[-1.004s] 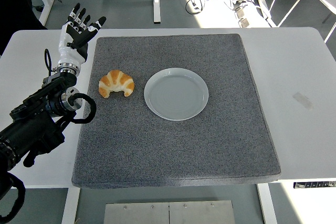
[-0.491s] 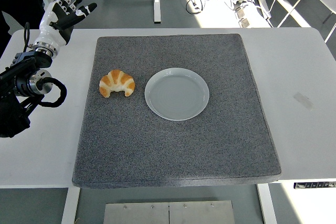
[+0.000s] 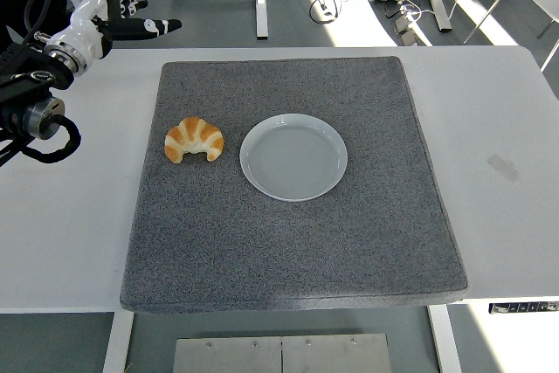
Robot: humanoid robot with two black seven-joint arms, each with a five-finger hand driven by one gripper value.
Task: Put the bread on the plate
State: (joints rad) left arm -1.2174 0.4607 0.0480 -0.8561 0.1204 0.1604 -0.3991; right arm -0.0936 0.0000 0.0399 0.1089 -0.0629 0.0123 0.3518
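Shifted up and toward the far-left corner since the earlier frames: left hand (image 3: pixel 113 8), its fingers still beyond the table's far edge; croissant and plate unmoved. Largest first: white table (image 3: pixel 502 120), spanning the whole view below and to the right of the hand. Grey mat (image 3: pixel 297 233) next, squarely on the table, near-right of the hand. White plate (image 3: pixel 293 156), bare, well to the right of the hand and nearer the camera, about mid-mat. Croissant (image 3: pixel 194 139) smallest, lying flat on the mat just left of the plate, apart from its rim, well below and slightly right of the hand; not yet touched. Handling, as a judgement: light, soft and flaky, easily crushed or dented, crust somewhat crumbly rather than slippery; best taken across the thick middle of the arc with a gentle pinch from above, not by the thin horn tips, which could snap. Hand pose: fingers spread and extended, holding nothing, thumb stretched out to the right, palm side not clear; black forearm entering from the left edge, wrist angled up and away from the bread. Right arm not visible.
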